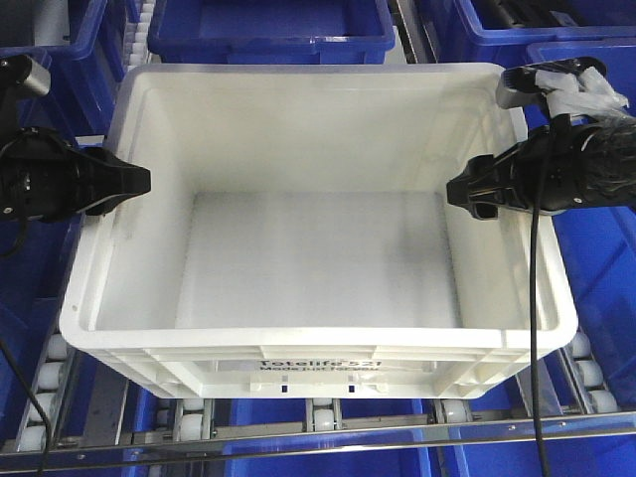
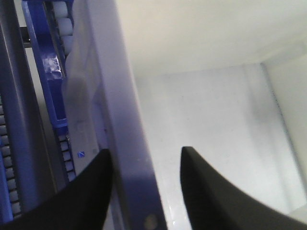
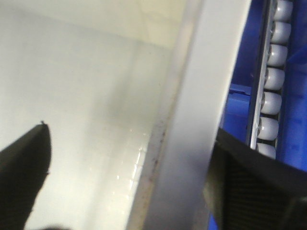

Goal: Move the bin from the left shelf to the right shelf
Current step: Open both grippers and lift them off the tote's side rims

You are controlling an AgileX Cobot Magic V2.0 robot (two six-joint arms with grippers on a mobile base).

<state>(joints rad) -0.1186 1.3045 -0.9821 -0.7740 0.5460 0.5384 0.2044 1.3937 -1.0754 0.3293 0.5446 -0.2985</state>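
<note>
white bin [image 1: 318,248] on rollers, left gripper [image 2: 144,191] and right gripper [image 3: 129,177] jaws apart astride side rims, fingertips cut off

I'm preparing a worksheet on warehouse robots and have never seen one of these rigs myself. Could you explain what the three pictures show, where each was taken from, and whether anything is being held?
This is a two-armed robot on a mobile base. The front view looks down at a large white bin, empty inside, sitting on a roller shelf with blue bins around it. The black shapes at each side are the robot's grasping parts: the left gripper and the right gripper.

The other two pictures come from cameras on the wrists. The left wrist view shows its jaws straddling the bin's left wall, one inside and one outside. The right wrist view shows the same at the right wall. The jaws stand apart from the walls, so the bin is not yet gripped or lifted.
</note>
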